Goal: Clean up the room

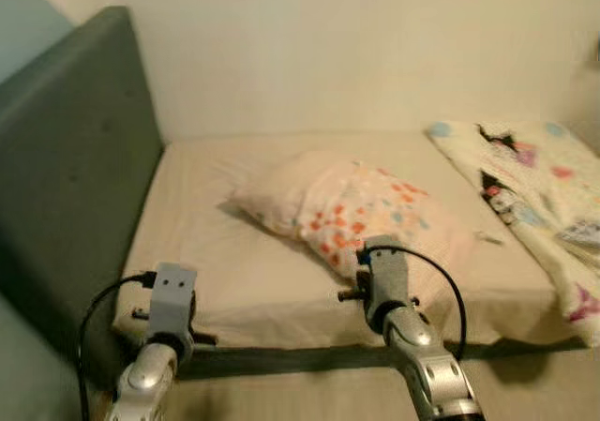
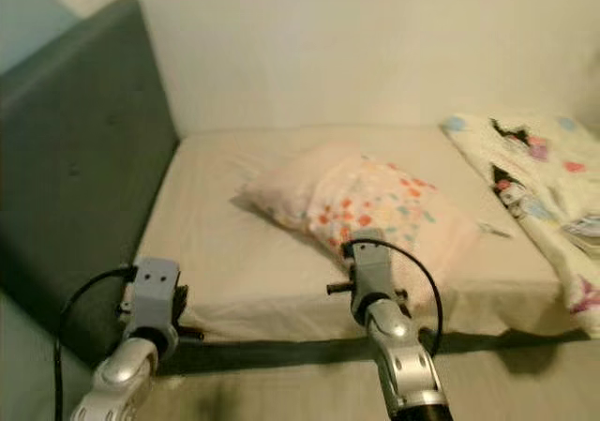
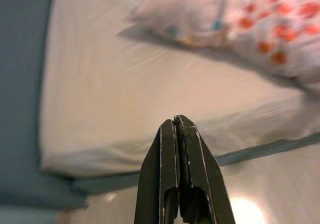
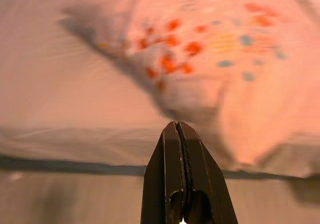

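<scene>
- Facing a bed (image 1: 216, 252) with a pale cream sheet, pushed against a plain light wall; a dark grey-green padded headboard (image 1: 75, 168) runs along the robot's left side of it.
- Pillow (image 1: 361, 210), pale pink with orange, red and blue spots, lies on the mattress roughly mid-bed, tilted diagonally; its near corner reaches almost to the mattress edge closest to the robot.
- Blanket (image 1: 539, 196), white with cartoon-cat prints and coloured patches, lies crumpled on the robot's right side of the bed and drapes over the near right edge.
- A small light scrap (image 1: 487, 238) rests on the sheet between pillow and blanket; too small to identify.
- A dark band of bed frame (image 1: 319, 355) shows under the mattress edge, with light floor below it.
- Left claw (image 3: 176, 129): fingers pressed together, holding nothing. In the left wrist view it points at the near mattress edge, off the headboard-side end, apart from the pillow.
- Right claw (image 4: 176, 131): fingers pressed together, holding nothing. In the right wrist view it points at the near corner of the pillow, just short of it; contact cannot be confirmed.
- Left arm (image 1: 155, 346) raised at the near-left corner of the bed, black cable looping off the wrist.
- Right arm (image 1: 408, 337) raised before the pillow's near corner, also with a black cable loop.
- Right wrist view is blurred and reddish.
</scene>
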`<state>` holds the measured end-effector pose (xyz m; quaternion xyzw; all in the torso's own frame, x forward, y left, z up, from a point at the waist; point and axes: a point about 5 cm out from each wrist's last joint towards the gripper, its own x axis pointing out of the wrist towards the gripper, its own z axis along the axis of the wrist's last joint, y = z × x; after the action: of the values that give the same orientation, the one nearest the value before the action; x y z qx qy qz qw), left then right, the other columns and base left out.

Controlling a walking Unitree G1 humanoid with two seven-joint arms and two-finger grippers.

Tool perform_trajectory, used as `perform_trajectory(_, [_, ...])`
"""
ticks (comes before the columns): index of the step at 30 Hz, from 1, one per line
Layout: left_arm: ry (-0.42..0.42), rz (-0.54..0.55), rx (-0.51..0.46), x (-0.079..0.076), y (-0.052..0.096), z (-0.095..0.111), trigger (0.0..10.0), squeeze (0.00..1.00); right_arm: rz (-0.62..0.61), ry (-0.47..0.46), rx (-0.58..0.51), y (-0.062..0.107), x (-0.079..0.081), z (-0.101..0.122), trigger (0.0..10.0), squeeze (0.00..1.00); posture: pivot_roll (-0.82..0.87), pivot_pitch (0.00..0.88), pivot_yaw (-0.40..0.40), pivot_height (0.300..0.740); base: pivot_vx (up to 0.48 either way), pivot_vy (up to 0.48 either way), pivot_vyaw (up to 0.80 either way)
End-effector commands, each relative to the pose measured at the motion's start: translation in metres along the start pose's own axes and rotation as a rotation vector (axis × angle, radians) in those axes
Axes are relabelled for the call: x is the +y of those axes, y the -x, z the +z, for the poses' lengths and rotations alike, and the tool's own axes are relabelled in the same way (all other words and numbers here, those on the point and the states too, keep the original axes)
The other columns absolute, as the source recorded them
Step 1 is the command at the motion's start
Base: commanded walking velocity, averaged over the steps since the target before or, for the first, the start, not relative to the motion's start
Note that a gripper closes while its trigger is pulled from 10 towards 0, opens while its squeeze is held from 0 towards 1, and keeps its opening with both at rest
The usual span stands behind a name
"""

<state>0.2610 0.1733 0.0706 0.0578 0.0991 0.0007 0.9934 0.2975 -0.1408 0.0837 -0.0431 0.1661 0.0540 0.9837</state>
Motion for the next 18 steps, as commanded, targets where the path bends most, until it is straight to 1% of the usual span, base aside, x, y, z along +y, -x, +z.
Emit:
perform_trajectory(1, [0.009, 0.004, 0.009, 0.0016, 0.0023, -0.0033, 10.0, 0.00, 0.008, -0.011, -0.003, 0.0008, 0.0030, -0.0010, 10.0, 0.00, -0.06, 0.049, -0.048, 0.740, 0.000, 0.000, -0.80])
perform_trajectory(14, [0.026, 0.002, 0.002, -0.0011, 0.0018, -0.0028, 10.0, 0.00, 0.001, -0.007, -0.019, 0.0020, -0.0005, 0.0021, 10.0, 0.00, -0.07, 0.049, -0.051, 0.740, 0.000, 0.000, -0.80])
perform_trajectory(18, [0.031, 0.004, -0.012, -0.0011, 0.0022, 0.0002, 10.0, 0.00, 0.013, -0.006, -0.028, 0.0018, 0.0010, 0.0038, 10.0, 0.00, -0.07, 0.049, -0.051, 0.740, 0.000, 0.000, -0.80])
